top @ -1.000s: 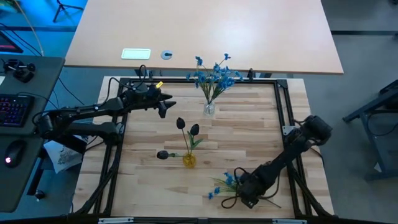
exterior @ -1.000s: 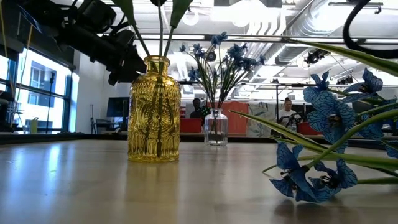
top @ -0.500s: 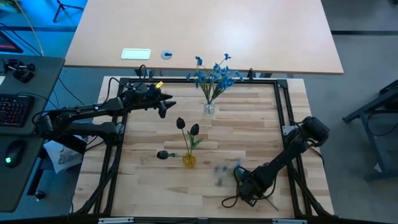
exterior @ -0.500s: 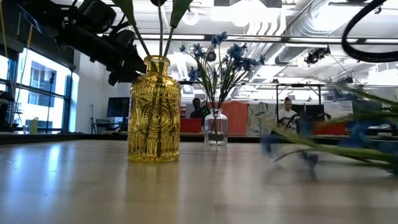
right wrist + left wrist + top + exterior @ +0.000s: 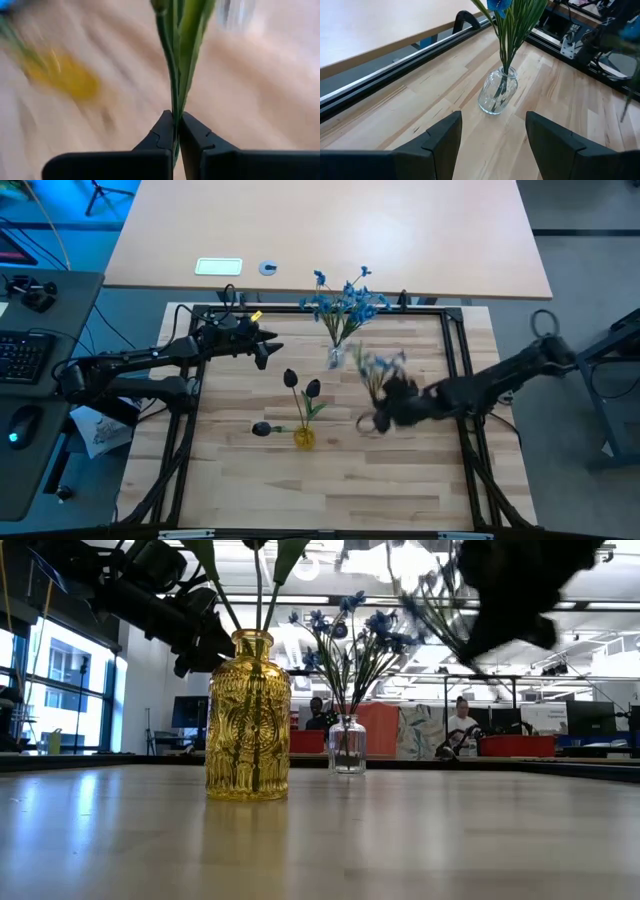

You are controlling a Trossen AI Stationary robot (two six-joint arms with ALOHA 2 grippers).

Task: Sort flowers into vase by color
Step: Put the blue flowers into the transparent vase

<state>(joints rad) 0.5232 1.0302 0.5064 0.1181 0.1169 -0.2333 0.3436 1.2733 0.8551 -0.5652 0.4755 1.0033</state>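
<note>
The right gripper [image 5: 176, 131], clamped on a blue-blossomed green-stemmed spray [image 5: 378, 366], reaches well above the pale wooden worktop [image 5: 400, 470]; the left gripper [image 5: 492, 135] hovers apart near the clear glass vase [image 5: 497, 93].

high: straight down on my whole table | low: table level, close behind yellow vase [image 5: 248, 715], facing room | my left wrist: looks down at clear vase [image 5: 498, 92], also in high and low

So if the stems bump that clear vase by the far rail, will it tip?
Probably easily. The clear vase looks small and narrow-necked, with a tall blue bouquet making it top-heavy. The right gripper, fingers shut on the blue spray, should lower the stems gently.
</note>
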